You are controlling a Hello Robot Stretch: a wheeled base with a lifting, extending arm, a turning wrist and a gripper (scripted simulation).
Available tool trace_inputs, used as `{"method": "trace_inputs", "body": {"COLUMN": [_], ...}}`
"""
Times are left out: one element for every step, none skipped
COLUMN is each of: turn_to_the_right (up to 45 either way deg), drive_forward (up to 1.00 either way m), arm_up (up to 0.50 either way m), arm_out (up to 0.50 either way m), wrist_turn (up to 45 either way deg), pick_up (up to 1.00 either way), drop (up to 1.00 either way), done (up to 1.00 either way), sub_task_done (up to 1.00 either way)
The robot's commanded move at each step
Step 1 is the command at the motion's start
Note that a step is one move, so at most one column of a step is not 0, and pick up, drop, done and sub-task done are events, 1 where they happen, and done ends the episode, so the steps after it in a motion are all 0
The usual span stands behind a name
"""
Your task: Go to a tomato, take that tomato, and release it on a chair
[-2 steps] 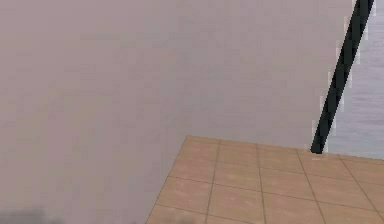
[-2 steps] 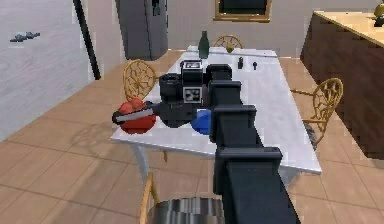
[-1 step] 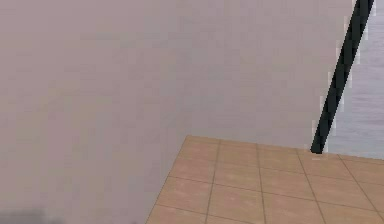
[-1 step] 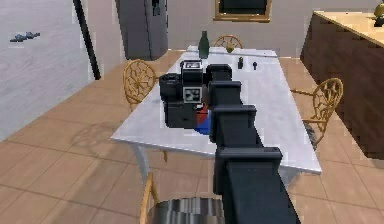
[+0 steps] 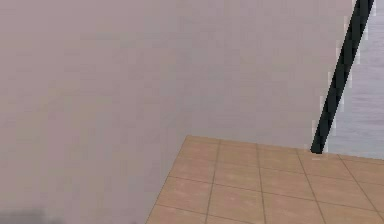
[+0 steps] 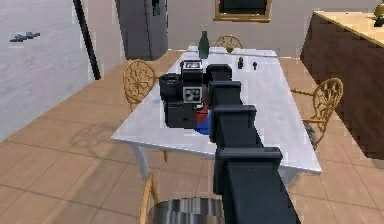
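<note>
My arm (image 6: pixel 240 150) reaches out over a pale table (image 6: pixel 270 100) in the arm side view. The gripper (image 6: pixel 176 98) is a dark body left of two white marker squares (image 6: pixel 194 82), above the table's left half. A small red blob (image 6: pixel 203 120), perhaps the tomato, shows just below the gripper against the arm, with a bit of blue under it. I cannot tell whether the gripper holds anything. Wicker chairs stand around the table: one on the left (image 6: pixel 138 80), one at the far end (image 6: pixel 228 43), one on the right (image 6: pixel 322 100), and one at the near edge (image 6: pixel 180 208).
A green bottle (image 6: pixel 204 44) and small dark items (image 6: pixel 240 63) stand at the table's far end. A grey fridge (image 6: pixel 145 25) is behind, a brown counter (image 6: pixel 345 50) on the right. In the forward view a pale wall (image 5: pixel 120 80) is close, with tiled floor (image 5: pixel 260 185) and a dark pole (image 5: pixel 340 75).
</note>
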Motion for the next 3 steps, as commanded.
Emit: {"method": "trace_inputs", "body": {"turn_to_the_right": [0.0, 0.0, 0.0], "drive_forward": [0.00, 0.00, 0.00], "arm_up": [-0.50, 0.00, 0.00], "arm_out": [0.00, 0.00, -0.10], "wrist_turn": [0.0, 0.0, 0.0], "pick_up": [0.00, 0.00, 0.00], "drop": [0.00, 1.00, 0.00], "done": [0.00, 0.00, 0.00], "sub_task_done": [0.00, 0.00, 0.00]}}
